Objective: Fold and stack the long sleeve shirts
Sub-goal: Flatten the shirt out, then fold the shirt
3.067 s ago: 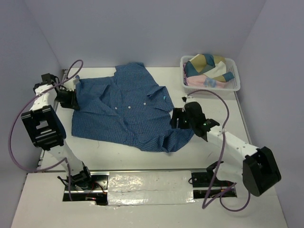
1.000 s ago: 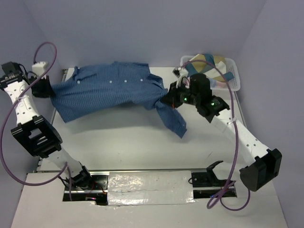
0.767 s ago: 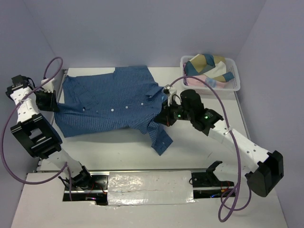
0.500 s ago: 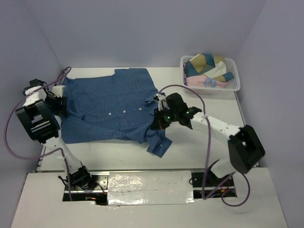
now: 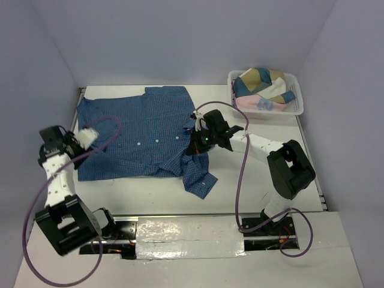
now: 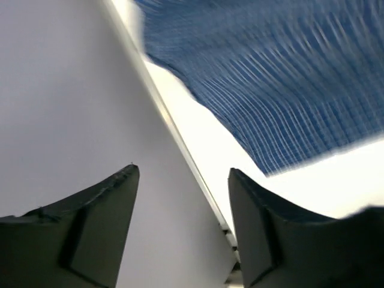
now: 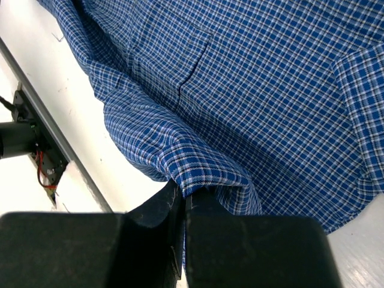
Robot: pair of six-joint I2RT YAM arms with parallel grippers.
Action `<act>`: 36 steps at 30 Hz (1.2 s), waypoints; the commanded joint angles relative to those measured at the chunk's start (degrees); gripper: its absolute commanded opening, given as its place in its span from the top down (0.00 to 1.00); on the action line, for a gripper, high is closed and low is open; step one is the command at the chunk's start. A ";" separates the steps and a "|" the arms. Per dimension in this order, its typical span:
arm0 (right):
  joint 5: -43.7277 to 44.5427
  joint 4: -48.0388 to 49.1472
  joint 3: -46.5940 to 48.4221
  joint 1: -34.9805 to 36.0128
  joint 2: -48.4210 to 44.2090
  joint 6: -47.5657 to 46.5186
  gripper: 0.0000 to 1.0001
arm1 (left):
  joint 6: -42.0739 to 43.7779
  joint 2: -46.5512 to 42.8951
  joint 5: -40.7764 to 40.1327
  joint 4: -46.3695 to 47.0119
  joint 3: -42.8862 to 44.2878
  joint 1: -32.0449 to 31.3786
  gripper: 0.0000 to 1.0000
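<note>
A blue fine-checked long sleeve shirt (image 5: 144, 129) lies spread on the white table, buttons up, one sleeve trailing toward the near edge. My right gripper (image 5: 194, 147) sits at the shirt's right side. In the right wrist view it (image 7: 186, 193) is shut on a raised fold of the shirt (image 7: 270, 78). My left gripper (image 5: 90, 141) hovers just off the shirt's left edge. The left wrist view shows it (image 6: 182, 170) open and holding nothing, with the shirt (image 6: 288, 78) blurred ahead and to the right.
A white basket (image 5: 298, 107) at the back right holds more bunched cloth (image 5: 261, 84). The left wall (image 6: 72, 96) and the table's side rail (image 6: 180, 147) run close by my left gripper. Bare table (image 5: 258, 174) shows near and right of the shirt.
The shirt, stretched in the air between both grippers, has come down flat on the table. My left gripper opened, let go and drew back nearer. My right gripper moved left, still gripping.
</note>
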 commanded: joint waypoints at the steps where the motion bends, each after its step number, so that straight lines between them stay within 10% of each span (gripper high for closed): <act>1: -1.48 2.62 1.59 -0.12 0.17 0.71 1.00 | 22.94 -3.61 -5.91 2.94 -15.47 -0.08 0.28; 14: 0.28 1.03 -0.34 -0.21 -2.29 1.67 1.00 | 20.09 14.55 -7.33 6.97 -14.81 0.18 0.19; 20: 0.45 0.86 -1.04 -0.21 -2.90 2.03 1.00 | 17.44 18.08 -6.21 7.53 -15.26 0.09 0.60; 22: 1.41 0.42 -1.48 -0.30 -3.43 1.85 1.00 | 16.75 16.50 -4.70 6.99 -15.96 0.27 0.98; 36: 6.97 -17.50 -9.83 12.09 -26.19 -3.95 1.00 | 24.65 -7.23 17.80 -25.87 -2.78 16.00 1.00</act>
